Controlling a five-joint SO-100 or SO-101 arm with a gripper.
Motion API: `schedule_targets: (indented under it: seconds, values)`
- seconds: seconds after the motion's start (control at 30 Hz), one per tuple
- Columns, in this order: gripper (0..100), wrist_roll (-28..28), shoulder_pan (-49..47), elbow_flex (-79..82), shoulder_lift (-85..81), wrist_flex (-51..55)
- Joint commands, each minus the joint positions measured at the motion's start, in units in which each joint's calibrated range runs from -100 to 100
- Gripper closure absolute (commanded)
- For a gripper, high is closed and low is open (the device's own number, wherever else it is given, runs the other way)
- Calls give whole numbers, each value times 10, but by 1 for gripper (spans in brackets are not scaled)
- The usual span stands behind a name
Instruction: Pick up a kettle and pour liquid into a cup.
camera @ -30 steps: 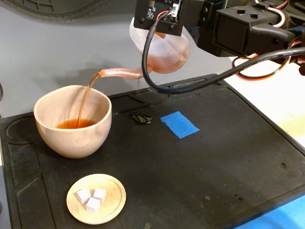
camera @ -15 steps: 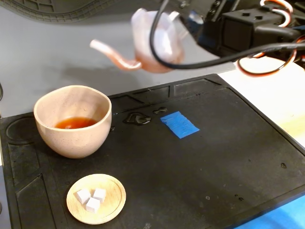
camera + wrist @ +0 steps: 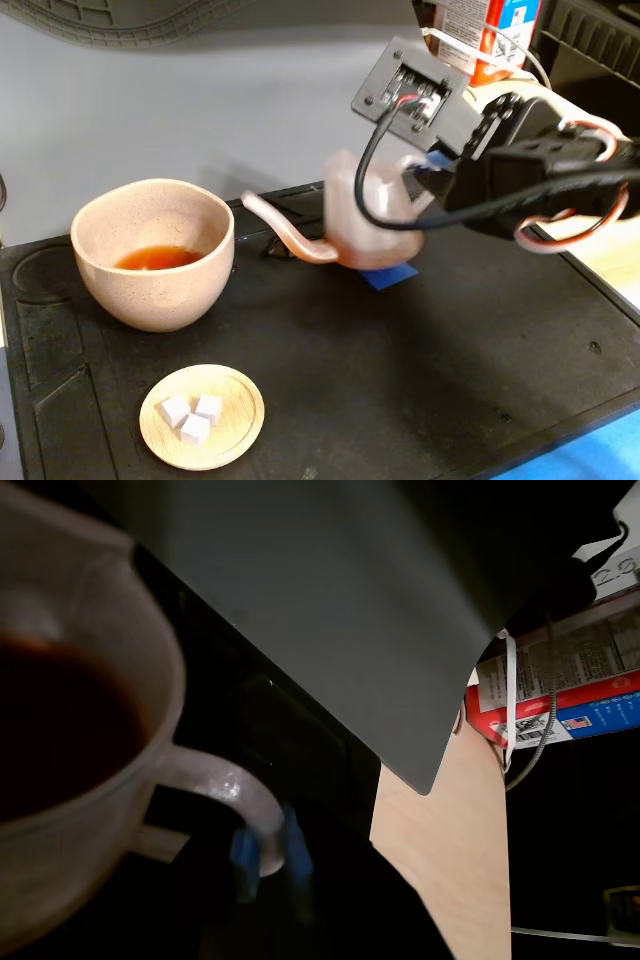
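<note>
Nearest the lens in the wrist view, the kettle [image 3: 70, 730] fills the left side, its open top dark with the liquid [image 3: 50, 730] and its small loop handle [image 3: 235, 800] curving toward the bottom centre. In the fixed view the kettle [image 3: 365, 225] is seen lifted clear of the black mat [image 3: 420, 370], its long thin spout [image 3: 290, 235] aimed leftward at the cup [image 3: 155, 255] but ending short of the rim. The gripper [image 3: 425, 185] is closed on the kettle at the handle side, though the exact contact of the fingers is hidden behind the body.

Reddish-brown liquid [image 3: 157, 258] is already seen in the cup. A small wooden dish [image 3: 203, 416] with white cubes lies in front of the cup, well apart from the kettle.

The kettle is judged light, thin-walled and slightly yielding, with a smooth plastic surface that may slip or twist in the grip once tilted. The handle side is judged the best hold, as the ridged body could flex under pressure. A gentle setting down is called for, since the liquid inside shifts the weight toward the spout.
</note>
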Motion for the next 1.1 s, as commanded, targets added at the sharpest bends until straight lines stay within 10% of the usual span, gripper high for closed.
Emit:
schedule_targets:
  seconds: [0.0,1.07]
  values:
    - [99,1,1,-6,14,-47]
    - [99,23,12,-6,47,-50]
